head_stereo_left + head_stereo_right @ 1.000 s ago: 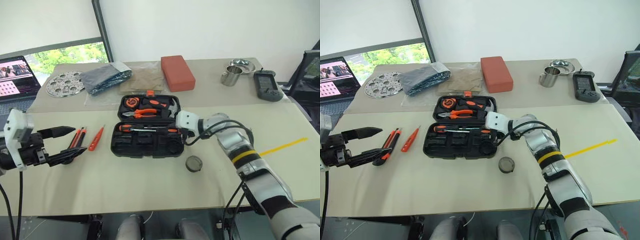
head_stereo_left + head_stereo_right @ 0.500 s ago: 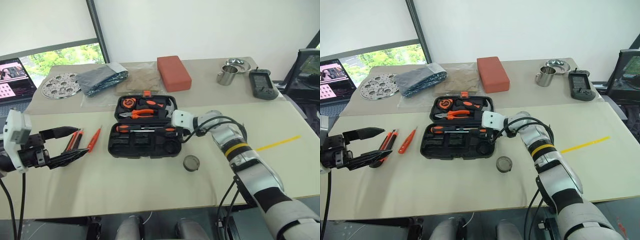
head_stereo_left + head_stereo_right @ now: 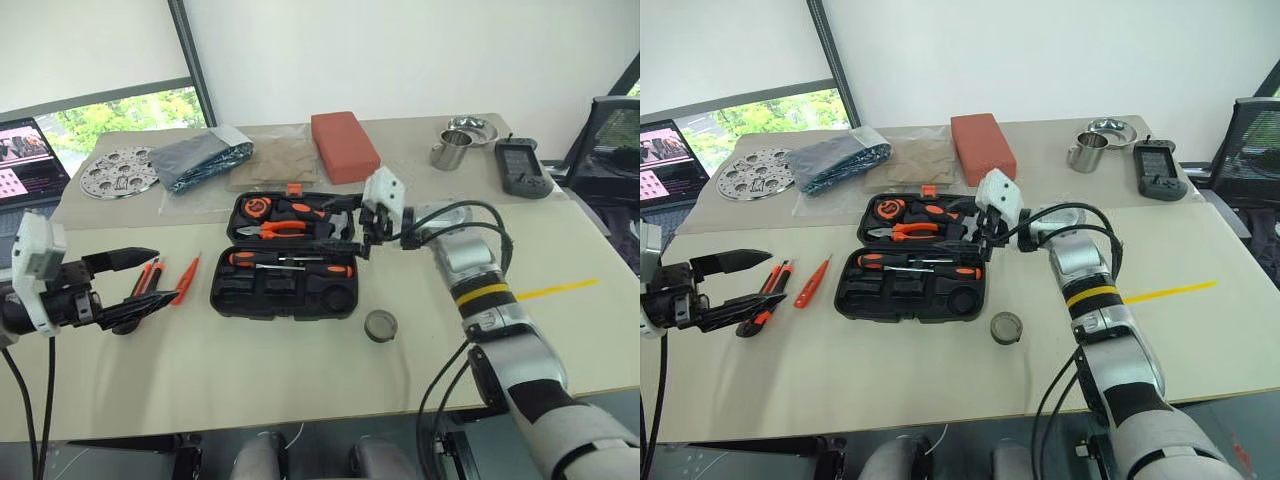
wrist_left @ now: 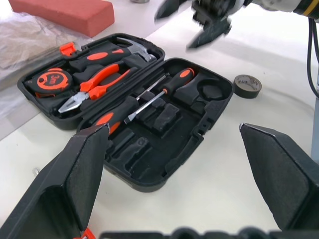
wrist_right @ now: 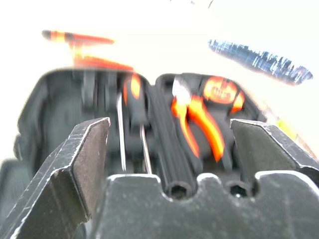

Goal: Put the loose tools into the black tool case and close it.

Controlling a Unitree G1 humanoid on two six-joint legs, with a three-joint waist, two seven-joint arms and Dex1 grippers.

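The case (image 3: 272, 300) lay open at mid-bench, its lid half at 12 o'clock holding pliers (image 3: 283, 227), a hammer and a tape measure. A second ago the right gripper (image 3: 366, 232) was low at the case's 3 o'clock edge. It had since lifted clear and now hovered over the 2 o'clock corner with its fingers spread and empty. Both long screwdrivers (image 3: 292, 264) lay side by side in the near half, so that placing looked done. Three loose tools remained on the bench: the roll (image 3: 380, 325) at 5 o'clock of the case, and the small screwdriver (image 3: 186, 280) and the knife (image 3: 147, 278) at 9 o'clock. The left gripper (image 3: 165, 283) hung by those two, fingers spread wide, holding nothing. Its fingers partly covered the knife, so contact could not be judged. Whether the screwdrivers sat fully in their slots was hard to make out.
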